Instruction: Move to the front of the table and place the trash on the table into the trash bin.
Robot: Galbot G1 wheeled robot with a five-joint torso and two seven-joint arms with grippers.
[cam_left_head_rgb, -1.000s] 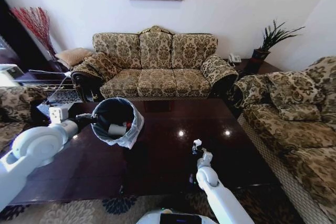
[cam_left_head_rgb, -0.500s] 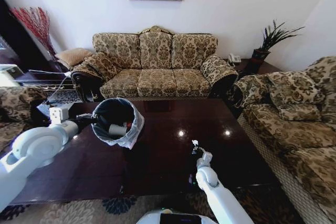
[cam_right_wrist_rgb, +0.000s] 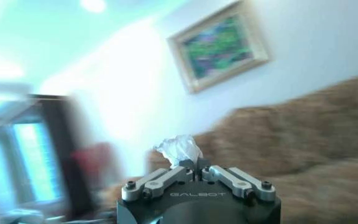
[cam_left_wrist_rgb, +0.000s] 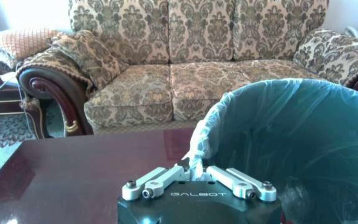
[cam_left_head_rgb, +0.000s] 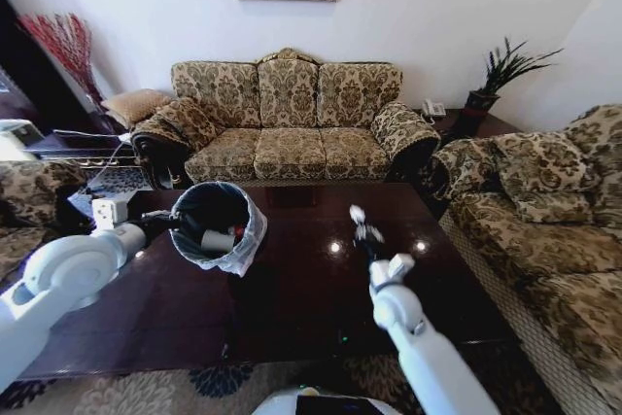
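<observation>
**Already aloft: paper scrap pinched over the counter**

Clearly the right end effector (cam_left_head_rgb: 362,228) had its fingers pressed together on a crumpled bit of white paper (cam_right_wrist_rgb: 179,148), the wad poking out just past the fingertips in the right wrist view. From the head camera it hung above the dark glossy counter (cam_left_head_rgb: 292,308), right of the bin (cam_left_head_rgb: 216,225) and well apart from it.

The left end effector (cam_left_wrist_rgb: 196,173) was clamped on the bin's rim, pinching the folded plastic liner (cam_left_wrist_rgb: 278,121) and holding the bin tilted above the counter's left part. Inside it a white cup (cam_left_head_rgb: 217,240) and something red beside it were visible.

By my judgement the paper would handle as almost weightless, soft and springy. A pinch anywhere on the crumpled mass should hold, though a shallow grip on a loose edge could let it slip or tear during a fast swing, and it might cling to the pads on release or drift instead of dropping straight. The bin, held only by rim and liner, looked light but floppy at the bag, so the liner could slide under load.

Compared with a second earlier, the right arm had risen markedly: its end effector had sat low, close to the counter's near half, and now stood higher and farther forward. The left arm and bin had stayed where they were.
</observation>
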